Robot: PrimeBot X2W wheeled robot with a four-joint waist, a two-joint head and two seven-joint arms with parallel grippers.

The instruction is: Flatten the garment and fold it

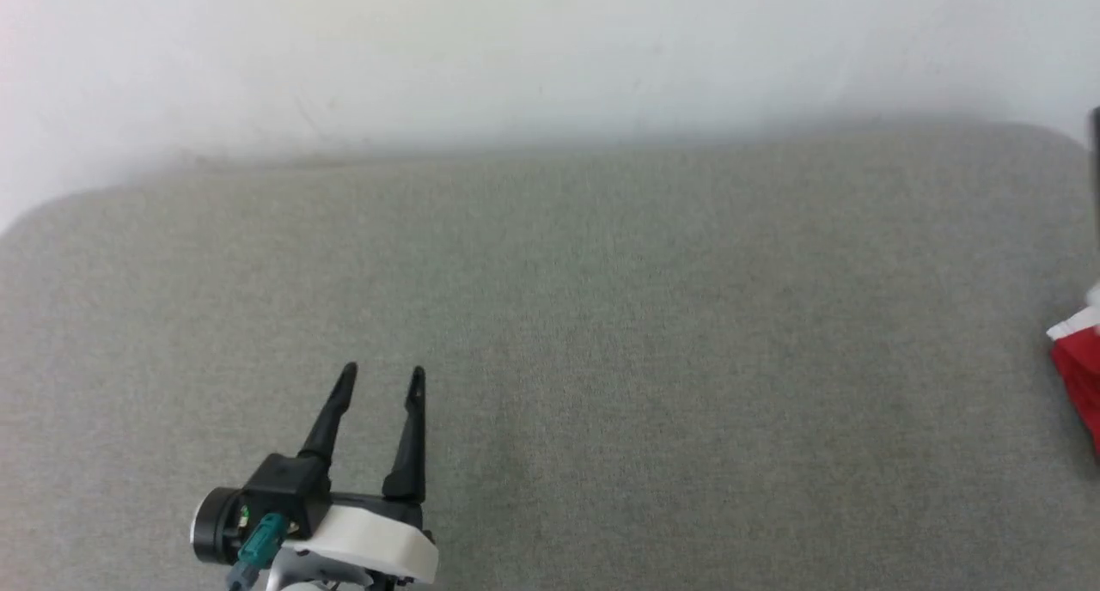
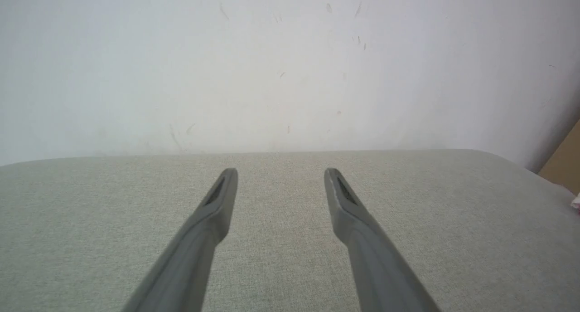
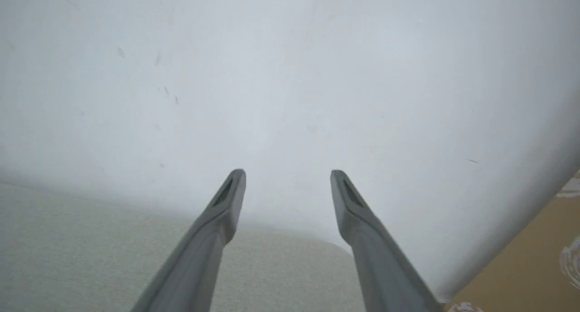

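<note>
The garment (image 1: 1081,376), a pair of bright red shorts of soft fabric with a white stripe, lies at the far right edge of the head view, a little below the middle. Just a small corner of it comes into the frame, so I cannot tell if it is flat or crumpled. It rests on the wide grey woven fabric surface (image 1: 601,316), which meets a plain white wall (image 1: 516,41) at the top of the frame.

The left gripper (image 1: 382,370) is in the lower left of the head view, well apart from the garment. Its two dark fingers stand apart with nothing between them, and it hovers over bare grey cloth. The left wrist view shows the same: the fingers are spread and empty.

In the right wrist view, the right gripper (image 3: 287,172) has its fingers wide apart and holds nothing. It points toward the wall, above the rounded end of the grey surface.

I judge that the shorts are light, limp and easy to wrinkle. They will sag and bunch when lifted, and thin fabric can slip from narrow fingers. A good hold is probably at the gathered waistband or a hem corner, where the cloth is thicker, with one gripper on each side to pull it flat.
</note>
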